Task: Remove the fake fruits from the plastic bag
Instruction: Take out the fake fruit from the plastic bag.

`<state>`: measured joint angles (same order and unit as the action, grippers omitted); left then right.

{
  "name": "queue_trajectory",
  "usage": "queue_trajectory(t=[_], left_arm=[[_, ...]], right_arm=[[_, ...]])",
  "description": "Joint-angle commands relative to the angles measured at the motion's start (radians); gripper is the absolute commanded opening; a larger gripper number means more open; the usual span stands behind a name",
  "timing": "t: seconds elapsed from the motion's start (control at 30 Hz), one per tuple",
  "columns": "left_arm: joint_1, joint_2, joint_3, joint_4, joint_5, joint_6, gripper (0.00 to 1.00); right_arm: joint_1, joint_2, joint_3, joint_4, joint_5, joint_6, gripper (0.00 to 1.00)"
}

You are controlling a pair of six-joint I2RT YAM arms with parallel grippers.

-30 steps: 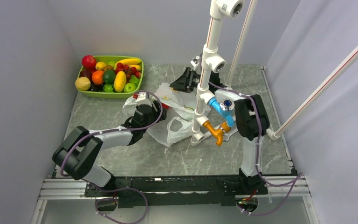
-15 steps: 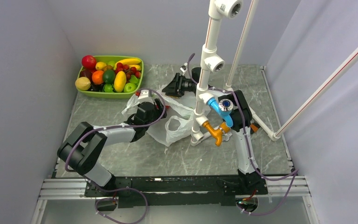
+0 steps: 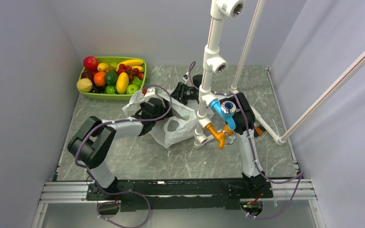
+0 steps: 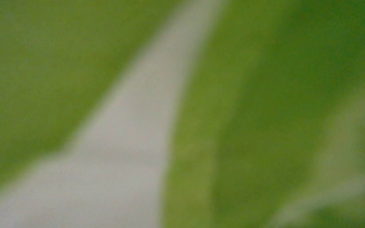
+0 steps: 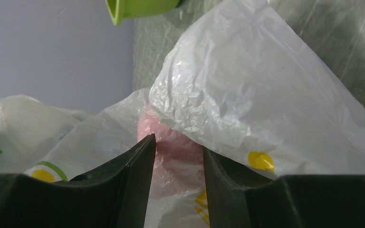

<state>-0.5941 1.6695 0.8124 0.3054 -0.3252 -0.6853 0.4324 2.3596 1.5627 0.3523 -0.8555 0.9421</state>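
Note:
The plastic bag (image 3: 171, 124), thin white film with yellow and green print, lies crumpled mid-table. My left gripper (image 3: 151, 105) is pushed into its left side; its fingers are hidden by film. The left wrist view is only a green and white blur of print against the lens. My right gripper (image 3: 179, 91) meets the bag from the far side. In the right wrist view the bag (image 5: 247, 95) fills much of the frame. A red fruit (image 5: 164, 137) shows pink through the film, between the fingers of my right gripper (image 5: 178, 143). Those jaws stand apart; the left finger touches the bulge.
A lime-green tray (image 3: 86, 93) holding several fruits sits at the back left; its rim (image 5: 138, 8) shows in the right wrist view. A white pipe stand (image 3: 204, 95) with blue and orange fittings rises just right of the bag. Grey walls close in three sides.
My left arm has moved slightly forward and right in the bag. The right gripper has swung left onto the bag's far side and its jaws have narrowed.

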Motion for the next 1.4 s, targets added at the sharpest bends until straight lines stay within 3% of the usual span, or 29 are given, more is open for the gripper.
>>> queue_trajectory(t=[0.0,0.27,0.4,0.5,0.67,0.83,1.0,1.17,1.23,1.37], left_arm=[[0.034,0.048,0.082,-0.061,0.011,-0.014,0.95],[0.057,0.13,0.128,-0.063,0.054,-0.008,0.92],[0.057,0.123,0.136,-0.076,0.106,0.024,0.74],[0.056,0.049,0.044,-0.035,0.152,0.026,0.56],[0.07,-0.116,-0.069,-0.026,0.305,0.067,0.38],[0.103,-0.274,-0.131,-0.095,0.539,0.112,0.33],[0.147,-0.397,-0.175,-0.171,0.705,0.116,0.28],[0.158,-0.512,-0.15,-0.311,0.824,0.156,0.25],[0.159,-0.55,-0.115,-0.446,0.821,0.194,0.25],[0.159,-0.637,-0.053,-0.658,0.578,0.24,0.23]], right_arm=[[0.028,-0.006,-0.013,-0.012,-0.005,0.012,0.41],[0.031,-0.025,-0.042,0.057,-0.04,0.06,0.37],[0.027,-0.04,-0.062,0.067,-0.035,0.045,0.36],[0.013,-0.047,-0.066,0.083,-0.037,0.038,0.38],[-0.019,-0.087,-0.074,0.011,0.01,-0.066,0.45],[-0.065,-0.183,-0.13,-0.089,0.087,-0.208,0.55],[-0.125,-0.304,-0.218,-0.112,0.108,-0.261,0.62],[-0.168,-0.429,-0.275,-0.254,0.196,-0.357,0.71],[-0.177,-0.485,-0.296,-0.32,0.265,-0.416,0.75],[-0.176,-0.596,-0.384,-0.307,0.318,-0.441,0.8]])
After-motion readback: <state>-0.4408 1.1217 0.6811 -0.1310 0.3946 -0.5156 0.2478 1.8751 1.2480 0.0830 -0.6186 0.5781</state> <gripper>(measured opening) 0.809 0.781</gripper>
